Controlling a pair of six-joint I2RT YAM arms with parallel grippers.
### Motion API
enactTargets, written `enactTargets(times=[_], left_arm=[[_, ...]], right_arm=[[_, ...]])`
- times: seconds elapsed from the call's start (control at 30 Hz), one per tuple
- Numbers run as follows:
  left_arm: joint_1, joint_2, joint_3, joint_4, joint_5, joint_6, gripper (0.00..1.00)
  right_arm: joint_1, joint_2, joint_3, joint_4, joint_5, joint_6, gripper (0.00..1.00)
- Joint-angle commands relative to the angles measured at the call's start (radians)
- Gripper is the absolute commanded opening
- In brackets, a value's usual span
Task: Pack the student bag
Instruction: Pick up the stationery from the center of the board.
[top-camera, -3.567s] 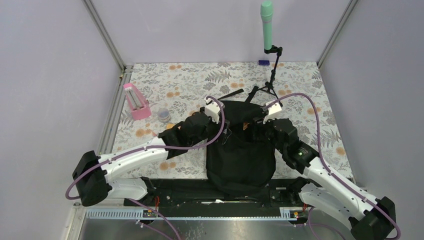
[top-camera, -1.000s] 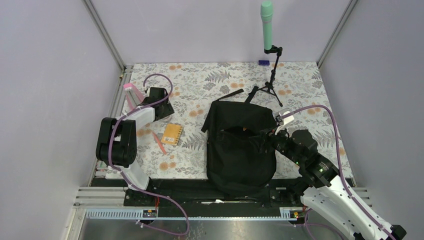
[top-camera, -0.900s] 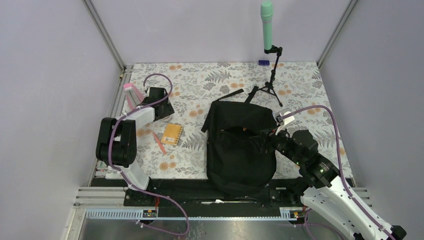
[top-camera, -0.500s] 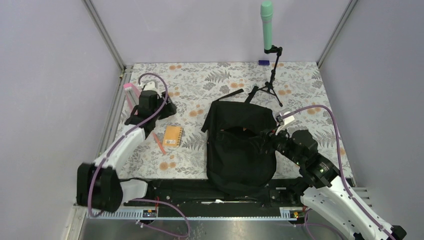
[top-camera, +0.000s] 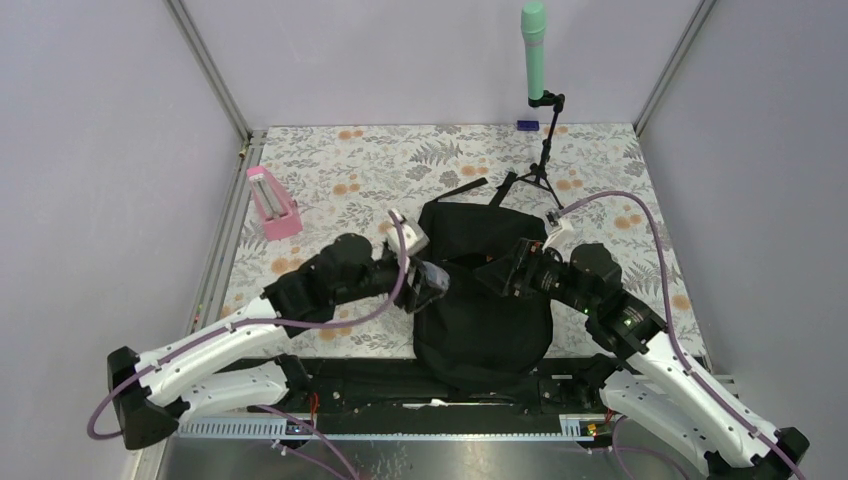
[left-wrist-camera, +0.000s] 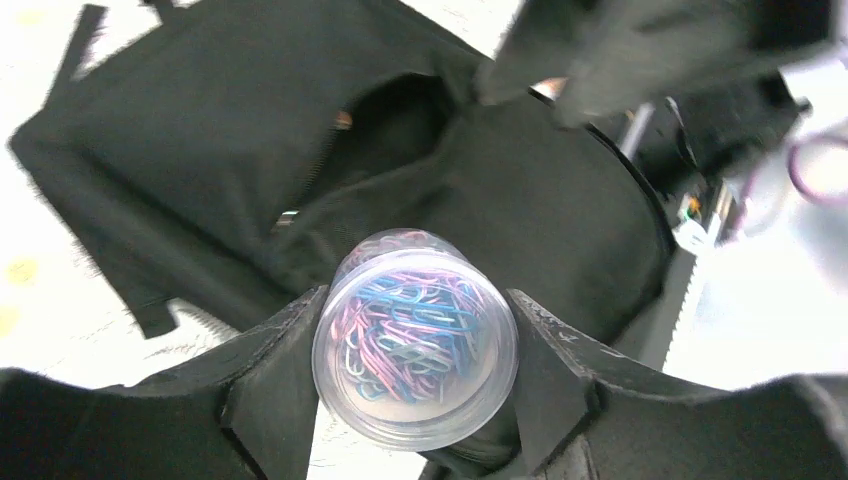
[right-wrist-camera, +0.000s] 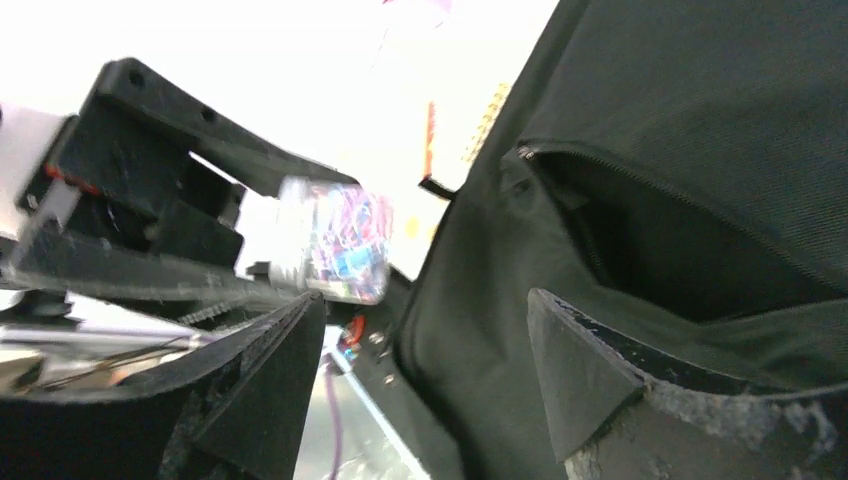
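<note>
Student bag (top-camera: 482, 322) lies flat at the middle of the table's (top-camera: 400, 160) near edge, between the arms, zip opening (right-wrist-camera: 640, 250) gaping. Left gripper (top-camera: 431, 284) is clenched on a clear jar of coloured paper clips (left-wrist-camera: 415, 340), over the bag's left edge. Right gripper (right-wrist-camera: 422, 300) is over the bag's right side by the opening, jaws spread wide, nothing between them. Pink holder (top-camera: 270, 201) sits near the table's left edge.

Clip jar (top-camera: 432, 283) over student bag (top-camera: 482, 325) left edge.
</note>
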Motion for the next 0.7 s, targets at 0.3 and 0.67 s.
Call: enactTargets(times=[0.3,0.67], left_arm=[[-0.290,0.092,0.114,0.017,-0.130,0.167,0.31],[-0.320,0.134,0.104,0.116,-0.162,0.167,0.31]], right_arm=[[0.014,0.054,-0.021,0.120,-0.223,0.242,0.84],[0.033,0.098,-0.058,0.233,-0.354,0.250,0.88]])
